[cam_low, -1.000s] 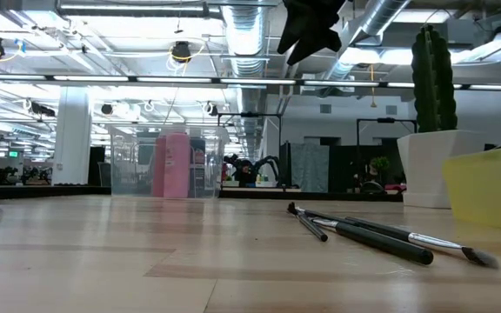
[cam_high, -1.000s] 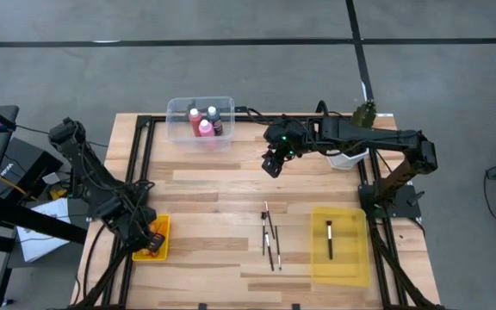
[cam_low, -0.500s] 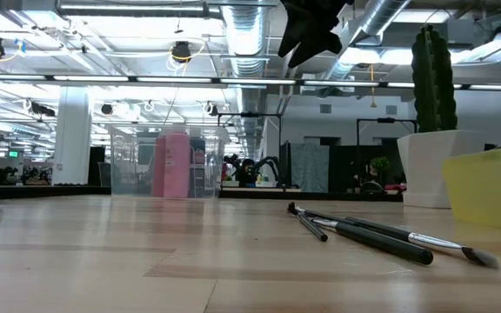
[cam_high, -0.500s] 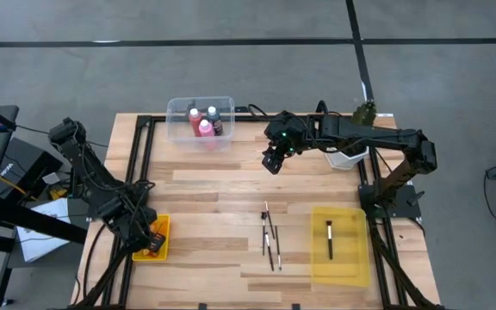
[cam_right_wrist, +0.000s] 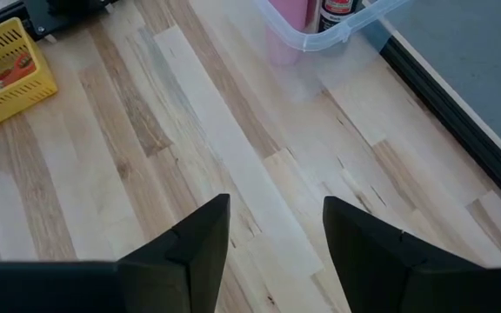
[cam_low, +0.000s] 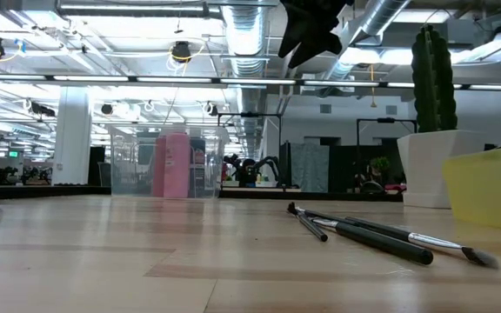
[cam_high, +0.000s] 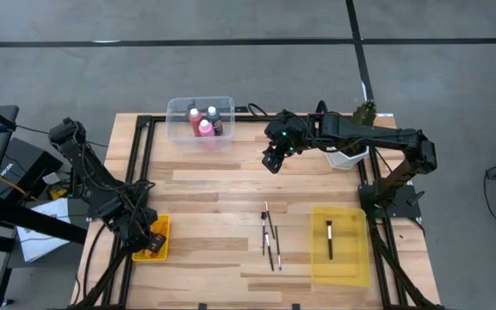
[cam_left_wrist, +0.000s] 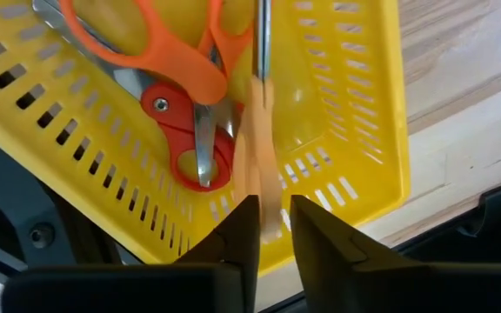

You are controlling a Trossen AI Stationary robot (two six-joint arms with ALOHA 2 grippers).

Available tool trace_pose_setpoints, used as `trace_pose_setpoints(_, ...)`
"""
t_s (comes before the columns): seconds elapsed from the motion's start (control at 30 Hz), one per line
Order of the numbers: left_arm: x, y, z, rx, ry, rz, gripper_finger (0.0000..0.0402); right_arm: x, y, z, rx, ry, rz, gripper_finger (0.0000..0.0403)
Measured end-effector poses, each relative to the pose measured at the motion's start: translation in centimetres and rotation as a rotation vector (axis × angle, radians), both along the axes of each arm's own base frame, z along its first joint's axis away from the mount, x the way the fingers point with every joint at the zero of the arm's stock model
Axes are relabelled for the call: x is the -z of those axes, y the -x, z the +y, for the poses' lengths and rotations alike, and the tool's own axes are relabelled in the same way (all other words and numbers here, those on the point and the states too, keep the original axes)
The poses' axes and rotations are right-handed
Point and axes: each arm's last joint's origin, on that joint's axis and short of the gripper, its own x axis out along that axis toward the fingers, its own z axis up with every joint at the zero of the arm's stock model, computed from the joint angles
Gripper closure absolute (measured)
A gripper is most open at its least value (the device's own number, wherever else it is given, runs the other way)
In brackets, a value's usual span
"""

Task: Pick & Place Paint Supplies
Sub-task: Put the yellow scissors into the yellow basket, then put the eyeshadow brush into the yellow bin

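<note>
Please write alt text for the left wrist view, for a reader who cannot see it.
The left gripper hangs over a yellow slotted basket holding orange-handled scissors and red-handled scissors; a blurred pale stick stands between its narrowly parted fingers.

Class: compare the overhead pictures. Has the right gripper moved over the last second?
No. The right gripper has stayed near the clear bin holding the paint bottles, hanging open and empty above the table.
</note>
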Motion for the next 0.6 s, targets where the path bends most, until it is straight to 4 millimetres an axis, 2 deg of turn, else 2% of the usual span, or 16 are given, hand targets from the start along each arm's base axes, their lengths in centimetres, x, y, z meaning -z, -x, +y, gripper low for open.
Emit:
trace_pose_setpoints(0.2,0.03,0.04,0.06,0.001,-0.007,0.005,0.0318,0.01,-0.01,0.00,-0.001,-0.001,0.000,0.0220)
trace_pose_setpoints(0.6,0.34,0.57,0.76,0.004,-0.084,0.061,0.0319,0.02,-0.03,0.05,-0.020,-0.013,-0.001,0.0220)
